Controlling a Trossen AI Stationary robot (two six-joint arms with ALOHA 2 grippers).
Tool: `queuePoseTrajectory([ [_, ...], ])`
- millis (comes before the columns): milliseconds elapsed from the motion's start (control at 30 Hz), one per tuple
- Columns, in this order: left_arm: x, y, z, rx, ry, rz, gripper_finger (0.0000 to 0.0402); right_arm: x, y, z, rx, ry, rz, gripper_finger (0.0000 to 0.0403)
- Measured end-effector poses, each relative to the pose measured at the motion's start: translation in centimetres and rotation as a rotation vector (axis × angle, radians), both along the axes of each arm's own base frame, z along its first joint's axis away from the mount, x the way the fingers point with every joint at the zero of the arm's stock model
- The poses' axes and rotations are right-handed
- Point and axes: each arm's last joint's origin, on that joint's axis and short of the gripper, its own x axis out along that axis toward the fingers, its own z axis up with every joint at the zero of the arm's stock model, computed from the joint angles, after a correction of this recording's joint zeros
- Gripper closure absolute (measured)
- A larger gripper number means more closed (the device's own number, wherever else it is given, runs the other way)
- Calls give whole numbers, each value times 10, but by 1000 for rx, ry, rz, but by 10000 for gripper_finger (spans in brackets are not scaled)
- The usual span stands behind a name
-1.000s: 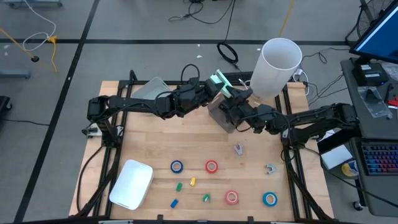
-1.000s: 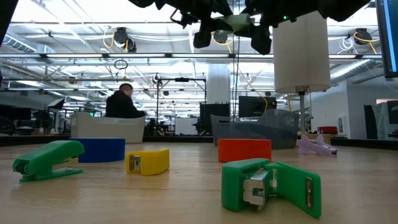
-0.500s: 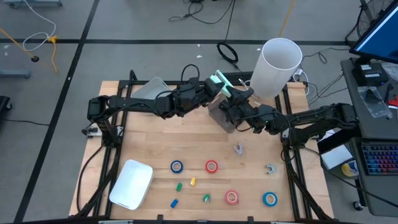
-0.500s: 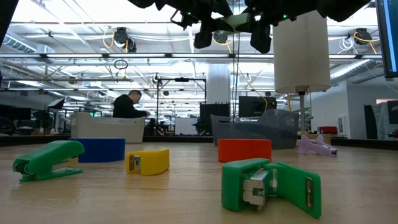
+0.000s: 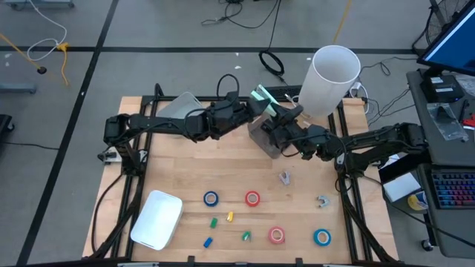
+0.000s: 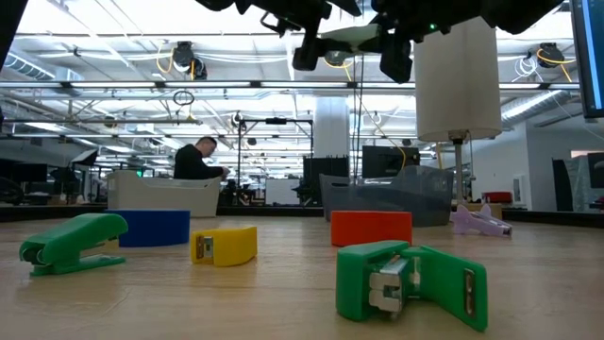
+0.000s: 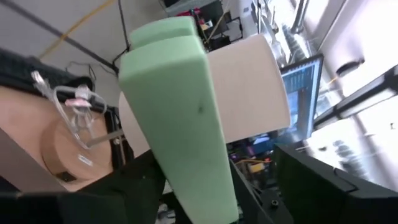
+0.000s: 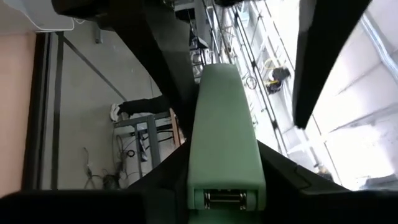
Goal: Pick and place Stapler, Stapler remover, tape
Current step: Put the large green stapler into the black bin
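**One stapler in mid-air, the rest yet to be moved**

One pale green stapler [image 5: 261, 96] hangs above the far middle of the counter [image 5: 178, 174], over a clear grey bin [image 5: 265, 138], with both arms meeting around it. The right gripper [image 5: 278, 119] has its fingers clamped on the stapler; in the right wrist view the green body [image 8: 224, 130] sits squarely between them. The left gripper [image 5: 249, 108] is just beside the stapler with its fingers apart, so it looks like a hand-over with the right arm now carrying the load.

What remains is most of the job, by my reading. All four tape rolls lie on the counter toward the near edge: a blue roll [image 5: 211, 198] and a red roll [image 5: 253, 198] in one row, a red roll [image 5: 277, 235] and a blue roll [image 5: 321, 237] closer to the edge. Two small remover-like pieces [image 5: 285, 177] [image 5: 322, 201] also lie on the wood on the right side. Whether the bin already holds anything I cannot tell.
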Motion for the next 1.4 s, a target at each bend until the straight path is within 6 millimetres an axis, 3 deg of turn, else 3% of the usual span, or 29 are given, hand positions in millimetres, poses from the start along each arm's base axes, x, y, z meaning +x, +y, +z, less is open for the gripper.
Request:
queuePoseTrajectory([
  [167,-1,3,-2,108,107,12,100,-2,-1,0,51,-55,-22,283],
  [467,-5,8,-21,113,346,-22,110,-4,-3,-3,153,-147,-130,283],
  [667,-14,4,-37,189,627,-142,118,-4,-1,-12,267,-228,-151,283],
  [867,-39,-9,-48,181,945,-219,115,-4,-1,-26,404,-287,-150,283],
  [1133,-64,-26,-55,169,1209,-122,115,-3,-4,-47,850,-425,22,283],
  [1400,-70,-33,-60,186,1289,-97,117,-10,-26,-63,1159,-451,-21,283],
])
